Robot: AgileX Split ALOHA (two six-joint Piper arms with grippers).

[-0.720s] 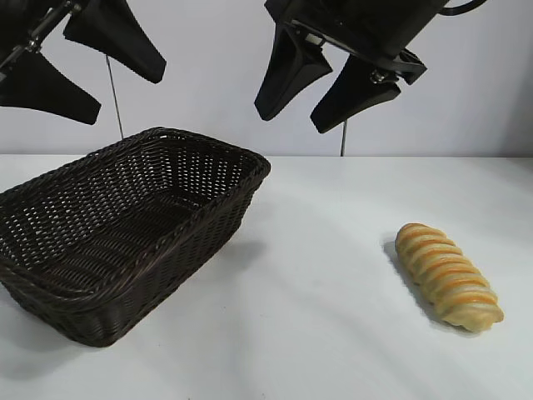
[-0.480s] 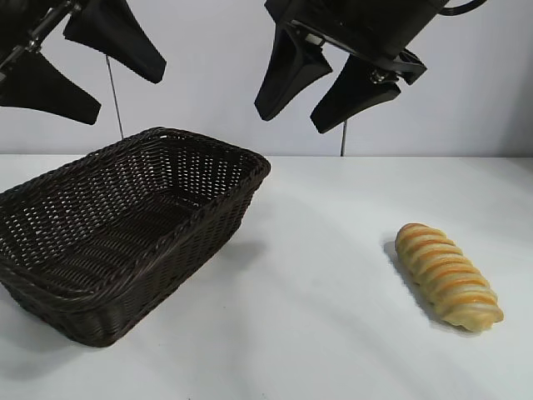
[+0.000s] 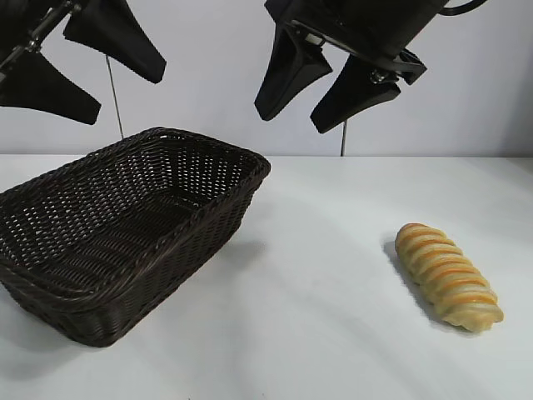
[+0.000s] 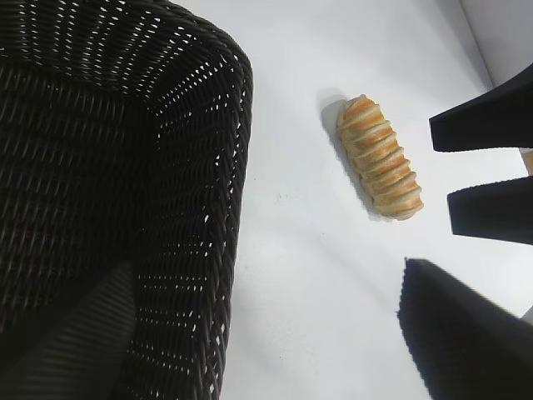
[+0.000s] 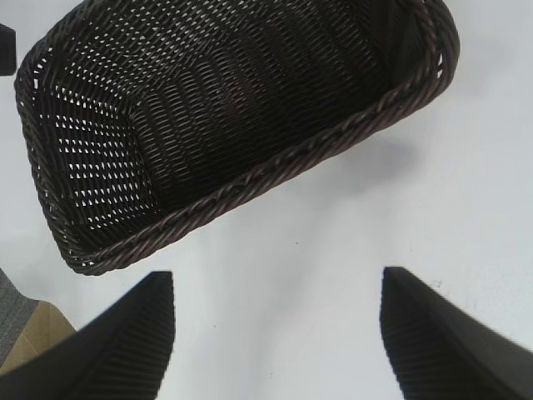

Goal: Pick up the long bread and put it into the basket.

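Both my grippers are up in the air with fingers spread apart, nothing in them. Right gripper (image 3: 326, 87) hangs above the middle of the table, left gripper (image 3: 79, 62) over the far left. The long bread (image 3: 447, 276) lies on the white table (image 3: 316, 317) at the right, well apart from the basket (image 3: 58, 302) on the left.

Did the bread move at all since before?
No. The long bread lies in the same spot on the table, to the right of the basket, untouched.
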